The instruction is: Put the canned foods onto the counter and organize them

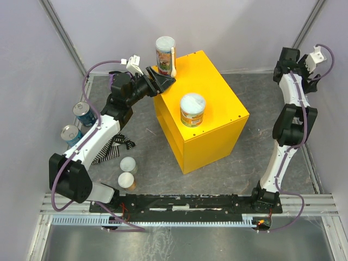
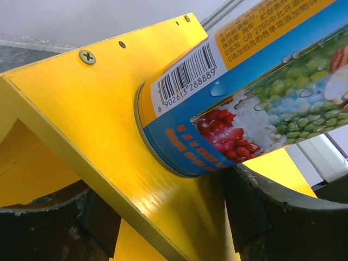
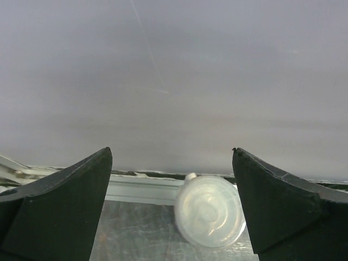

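The left hand (image 1: 165, 76) is partly open beside the foot of a tall can (image 1: 165, 51), which is not between its fingers. The can stands upright at the far left corner of the yellow cabinet (image 1: 217, 87). In the left wrist view its base seems to sit flat on the yellow top, close to the edge.

The right hand (image 3: 172, 157) is opened wide and has nothing in it. It points to the wall, and a round pale lid (image 3: 209, 217) lies beyond its fingers, probably of one more tub.

A shorter can with a pale lid (image 1: 192, 109) is already on the cabinet top, near the front. Two blue-labelled tins (image 1: 84, 113) (image 1: 70, 133) and two small white-lidded tubs (image 1: 128, 165) (image 1: 126, 180) wait on the tabletop (image 1: 261, 92) on the left side.

I judge the tall can to be a stiff metal cylinder that does not give under the fingers. If it is full, it is rather heavy for its width. Its printed label looks glossy, so it may slip in a loose grip. Because it is tall, it can tip easily, and more so this near the corner. The best hold is across the body at the lower middle, not at the rim. The blue tins probably handle the same way. The small tubs look lighter, and their lids may be soft, so the side wall is the safer place to take them.
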`<act>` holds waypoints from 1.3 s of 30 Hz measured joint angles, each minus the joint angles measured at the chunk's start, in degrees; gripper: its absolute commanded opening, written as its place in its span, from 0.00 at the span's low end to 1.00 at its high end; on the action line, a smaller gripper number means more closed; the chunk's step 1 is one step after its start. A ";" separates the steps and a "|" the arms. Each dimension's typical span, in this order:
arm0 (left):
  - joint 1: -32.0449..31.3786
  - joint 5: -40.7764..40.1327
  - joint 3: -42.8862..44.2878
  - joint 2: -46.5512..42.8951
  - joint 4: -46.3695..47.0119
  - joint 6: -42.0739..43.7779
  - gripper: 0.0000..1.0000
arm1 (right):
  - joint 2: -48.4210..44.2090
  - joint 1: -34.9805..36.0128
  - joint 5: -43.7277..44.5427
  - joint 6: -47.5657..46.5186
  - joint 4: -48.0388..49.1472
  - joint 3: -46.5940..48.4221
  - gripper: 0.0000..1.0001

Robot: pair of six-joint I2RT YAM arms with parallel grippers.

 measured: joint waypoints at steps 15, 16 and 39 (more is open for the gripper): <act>0.22 -0.24 -0.31 -0.76 0.02 0.02 0.74 | -10.32 -5.62 -4.55 16.61 -6.86 -13.66 0.99; 0.28 -0.24 -0.33 -0.87 -0.02 0.02 0.74 | -11.52 -5.60 -4.55 17.62 -7.21 -14.78 0.99; 1.03 -0.79 -0.39 -2.25 -1.38 2.34 0.74 | -14.71 -5.25 -5.31 34.51 -12.22 -17.53 0.99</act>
